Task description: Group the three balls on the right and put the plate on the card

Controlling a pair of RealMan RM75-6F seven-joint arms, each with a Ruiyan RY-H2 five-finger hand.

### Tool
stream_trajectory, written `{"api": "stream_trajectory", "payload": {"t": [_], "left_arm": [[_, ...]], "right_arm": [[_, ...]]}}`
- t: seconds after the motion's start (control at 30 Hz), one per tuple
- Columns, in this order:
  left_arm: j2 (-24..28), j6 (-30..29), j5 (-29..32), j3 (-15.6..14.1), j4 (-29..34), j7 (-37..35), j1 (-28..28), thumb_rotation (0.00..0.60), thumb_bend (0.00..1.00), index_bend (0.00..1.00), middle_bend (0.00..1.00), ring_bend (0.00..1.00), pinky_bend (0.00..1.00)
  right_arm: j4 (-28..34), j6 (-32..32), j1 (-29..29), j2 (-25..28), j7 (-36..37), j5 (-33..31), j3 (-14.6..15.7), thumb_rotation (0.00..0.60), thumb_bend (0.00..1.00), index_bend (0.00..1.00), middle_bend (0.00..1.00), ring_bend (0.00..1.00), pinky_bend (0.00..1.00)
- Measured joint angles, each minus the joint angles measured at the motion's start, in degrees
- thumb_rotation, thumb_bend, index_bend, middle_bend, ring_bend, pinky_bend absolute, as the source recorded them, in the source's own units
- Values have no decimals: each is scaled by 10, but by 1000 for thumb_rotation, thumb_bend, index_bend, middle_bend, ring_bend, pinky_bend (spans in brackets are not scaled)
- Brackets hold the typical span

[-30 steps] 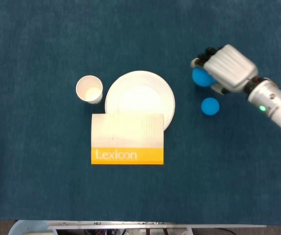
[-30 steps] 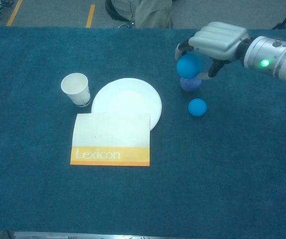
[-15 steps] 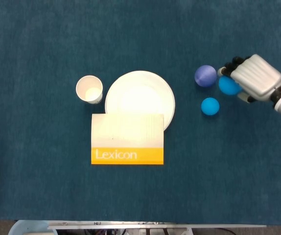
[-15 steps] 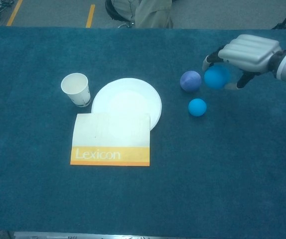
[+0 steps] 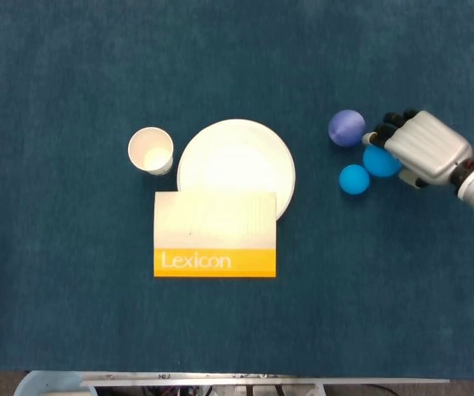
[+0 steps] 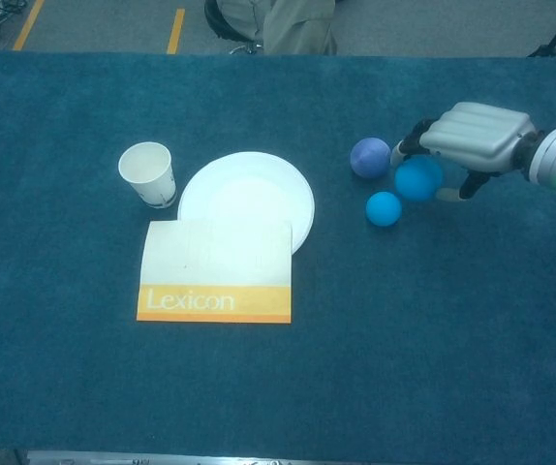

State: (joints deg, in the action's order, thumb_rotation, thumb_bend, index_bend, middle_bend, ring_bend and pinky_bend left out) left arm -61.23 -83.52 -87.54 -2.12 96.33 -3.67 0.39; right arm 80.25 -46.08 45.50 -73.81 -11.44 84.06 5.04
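Lowered since the earlier frame, the right hand (image 6: 474,141) now holds the larger smooth bright-blue ball (image 6: 419,178) beside the small blue ball (image 6: 384,208), fingers curled round it. A matte purple ball (image 6: 370,157) sits just behind. The round white paper plate (image 5: 235,165) lies partly under the rectangular white-and-orange card (image 5: 215,234), whose long axis runs left-right, near a paper cup (image 5: 151,150).

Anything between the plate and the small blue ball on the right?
No. Between the plate and the small blue ball only bare blue table cloth shows, clearest in the head view.
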Motion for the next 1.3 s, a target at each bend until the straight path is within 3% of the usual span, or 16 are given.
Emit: {"api": "stream_trajectory", "payload": {"t": [0.47, 0.83, 1.3], "left_arm": [[-1, 4, -2, -1, -2, -6, -7, 600, 436, 357, 311, 271, 195], [1, 2, -3, -2, 5, 1, -7, 600, 436, 357, 311, 271, 195], [2, -4, -1, -7, 1, -7, -2, 600, 436, 357, 311, 271, 195]], "right_arm": [[12, -8, -9, 13, 15, 14, -11, 600, 271, 160, 262, 157, 259], [61, -8, 3, 22, 41, 74, -7, 600, 270, 160, 262, 157, 260], [78, 60, 41, -20, -49, 83, -11, 600, 270, 259, 264, 156, 262]]}}
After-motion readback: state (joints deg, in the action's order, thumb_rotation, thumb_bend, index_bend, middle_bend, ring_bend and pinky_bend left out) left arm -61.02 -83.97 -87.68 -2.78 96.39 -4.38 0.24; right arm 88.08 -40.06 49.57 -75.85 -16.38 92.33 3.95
